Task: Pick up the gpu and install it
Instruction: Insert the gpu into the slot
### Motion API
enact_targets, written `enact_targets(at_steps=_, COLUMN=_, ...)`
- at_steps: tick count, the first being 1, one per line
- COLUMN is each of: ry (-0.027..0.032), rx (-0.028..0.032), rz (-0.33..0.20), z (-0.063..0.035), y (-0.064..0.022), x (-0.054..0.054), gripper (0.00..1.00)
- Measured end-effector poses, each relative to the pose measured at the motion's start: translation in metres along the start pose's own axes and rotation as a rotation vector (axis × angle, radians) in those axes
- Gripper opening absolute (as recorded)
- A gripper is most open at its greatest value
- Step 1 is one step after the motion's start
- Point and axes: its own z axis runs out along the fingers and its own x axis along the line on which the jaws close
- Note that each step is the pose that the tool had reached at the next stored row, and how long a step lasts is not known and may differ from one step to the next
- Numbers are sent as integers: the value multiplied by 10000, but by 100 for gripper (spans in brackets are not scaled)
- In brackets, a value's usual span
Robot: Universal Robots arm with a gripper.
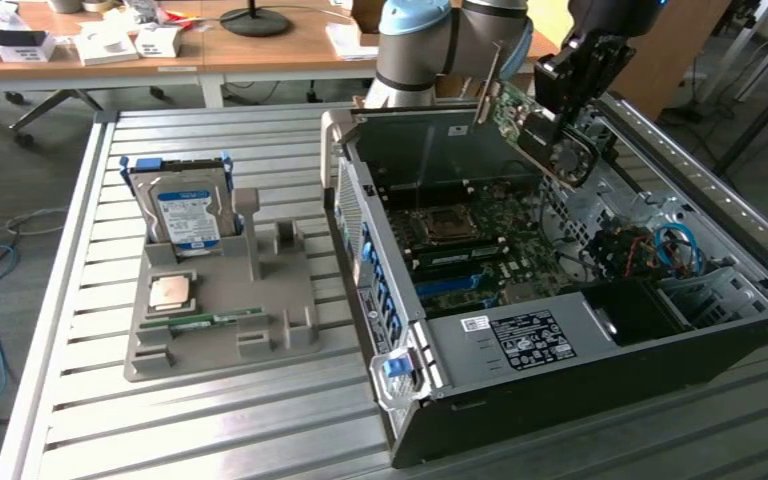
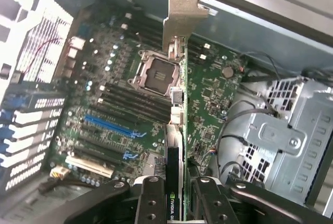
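Gripping the gpu (image 1: 534,128) edge-on, the tool (image 2: 175,198) is clamped on the card, which hangs tilted over the motherboard (image 2: 114,78) inside the open computer case (image 1: 398,300). Judgement: level the card and square it to its slot before any downward pressure.

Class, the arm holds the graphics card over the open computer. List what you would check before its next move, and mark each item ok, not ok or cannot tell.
1. Jaws closed on the graphics card: ok, one on each face.
2. Card over the open computer case: ok.
3. Card seated in a slot: not ok, it hangs above the motherboard.
4. Blue slots free of cables: ok.
5. Card edge lined up with a slot: cannot tell.
6. Hard drive out of the way: ok, it stands in the grey holder beside the case.
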Motion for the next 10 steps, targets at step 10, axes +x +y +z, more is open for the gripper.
enact_targets(at_steps=10, ry=131, rx=140, rz=-1613, z=1, y=0, x=0, gripper=26)
